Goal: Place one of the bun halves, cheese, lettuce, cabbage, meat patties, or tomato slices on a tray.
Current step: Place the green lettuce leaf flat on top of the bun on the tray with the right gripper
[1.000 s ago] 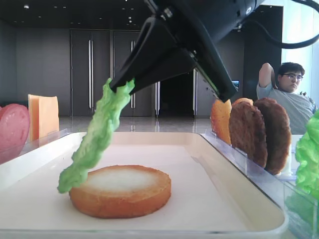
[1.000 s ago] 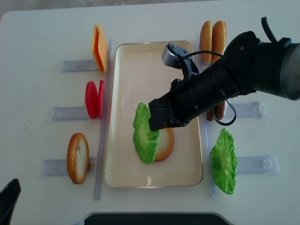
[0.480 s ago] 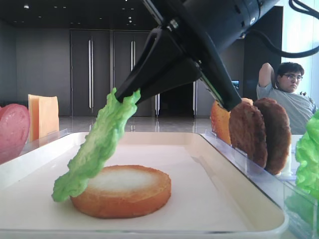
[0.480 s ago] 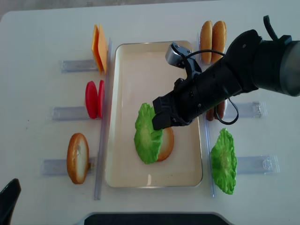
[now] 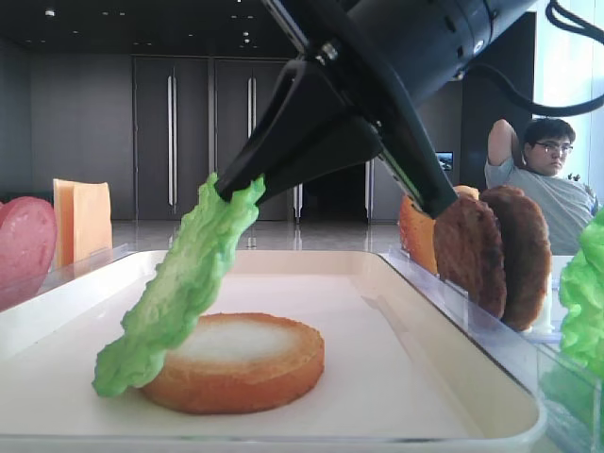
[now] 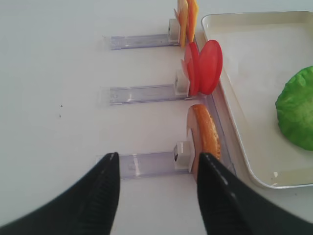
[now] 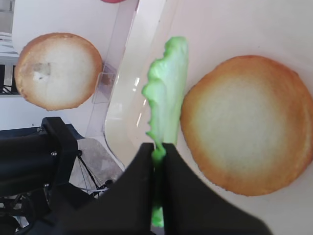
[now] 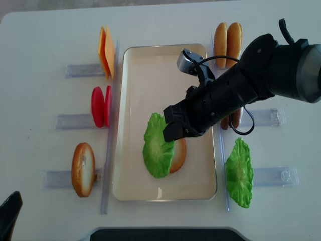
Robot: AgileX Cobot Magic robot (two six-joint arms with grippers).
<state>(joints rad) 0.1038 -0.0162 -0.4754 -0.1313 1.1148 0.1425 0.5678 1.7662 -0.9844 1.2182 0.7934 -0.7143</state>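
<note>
While the right gripper is pinching the top edge of the lettuce, we are noting that the leaf's free end is sinking lower than a second ago: it is now dragging on the tray floor just left of the bun, where it was hanging clear beside the bun earlier. We are judging this as the lay-down stage; the leaf is leaning against the bun's left flank rather than lying flat on top, so release now would likely leave it half off.

The right arm is reaching in from the right across the tray's right rim, wrist pitched downward and leftward, fingers pressed tight on the leaf edge. In the wrist view the leaf is standing edge-on between the bun and the tray's rim.

The left gripper is idling well apart at the near left, fingers spread and empty, facing the spare bun half in its holder.
</note>
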